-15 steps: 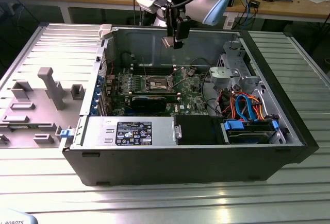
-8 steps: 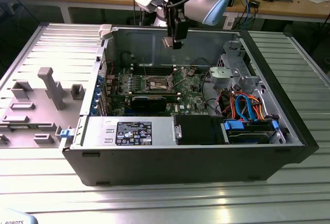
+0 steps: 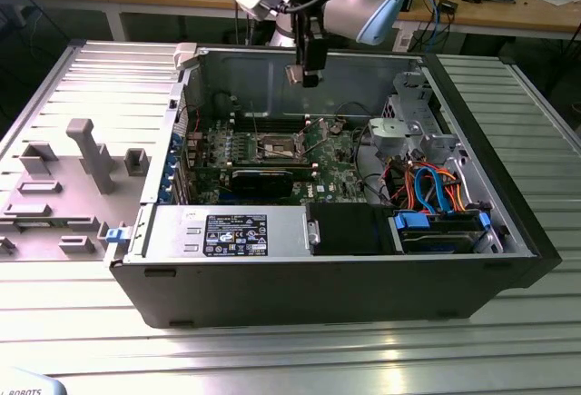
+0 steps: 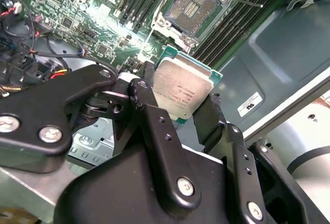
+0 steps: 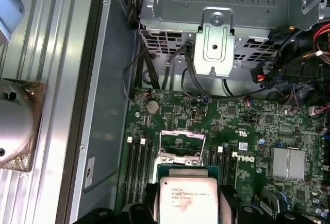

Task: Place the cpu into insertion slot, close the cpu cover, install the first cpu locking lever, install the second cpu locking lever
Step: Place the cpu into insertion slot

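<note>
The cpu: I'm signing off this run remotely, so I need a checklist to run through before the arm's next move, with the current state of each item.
1. Grip: cpu clamped in the end effector: ok.
2. Insertion slot has its contacts exposed and no chip in it: ok.
3. Cpu held apart from the slot, above the motherboard, in both wrist views: ok.
4. Cpu sitting square in the grip, not skewed: cannot tell.
5. Cpu cover swung fully clear of the slot: ok.
6. Cpu corner marks matched to the slot: cannot tell.
</note>
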`<state>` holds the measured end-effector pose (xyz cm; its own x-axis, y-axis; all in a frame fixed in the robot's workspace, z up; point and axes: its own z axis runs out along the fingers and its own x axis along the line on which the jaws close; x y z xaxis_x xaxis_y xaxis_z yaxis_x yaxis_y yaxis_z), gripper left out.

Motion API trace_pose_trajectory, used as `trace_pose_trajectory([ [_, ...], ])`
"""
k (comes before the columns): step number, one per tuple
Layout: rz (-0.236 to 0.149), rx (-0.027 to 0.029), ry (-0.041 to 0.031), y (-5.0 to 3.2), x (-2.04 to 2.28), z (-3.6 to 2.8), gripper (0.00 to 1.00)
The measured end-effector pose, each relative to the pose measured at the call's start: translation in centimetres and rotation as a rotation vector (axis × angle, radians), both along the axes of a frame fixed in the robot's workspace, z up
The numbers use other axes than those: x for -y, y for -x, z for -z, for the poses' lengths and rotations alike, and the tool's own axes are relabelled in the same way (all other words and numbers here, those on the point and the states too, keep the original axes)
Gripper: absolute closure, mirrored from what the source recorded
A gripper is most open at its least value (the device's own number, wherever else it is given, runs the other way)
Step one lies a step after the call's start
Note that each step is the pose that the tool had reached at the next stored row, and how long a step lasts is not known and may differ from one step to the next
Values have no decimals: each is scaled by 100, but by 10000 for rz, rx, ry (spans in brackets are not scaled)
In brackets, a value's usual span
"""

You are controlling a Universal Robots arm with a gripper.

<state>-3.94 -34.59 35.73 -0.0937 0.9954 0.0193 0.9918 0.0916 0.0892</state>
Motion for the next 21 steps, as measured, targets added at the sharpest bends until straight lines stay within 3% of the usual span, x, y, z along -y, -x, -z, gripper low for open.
trace_pose_trajectory([
  [7,174,-1,-1,13,0,21,45],
  [11,530,-33,3,18,0,54,45],
  [21,532,-35,0,19,0,77,45],
])
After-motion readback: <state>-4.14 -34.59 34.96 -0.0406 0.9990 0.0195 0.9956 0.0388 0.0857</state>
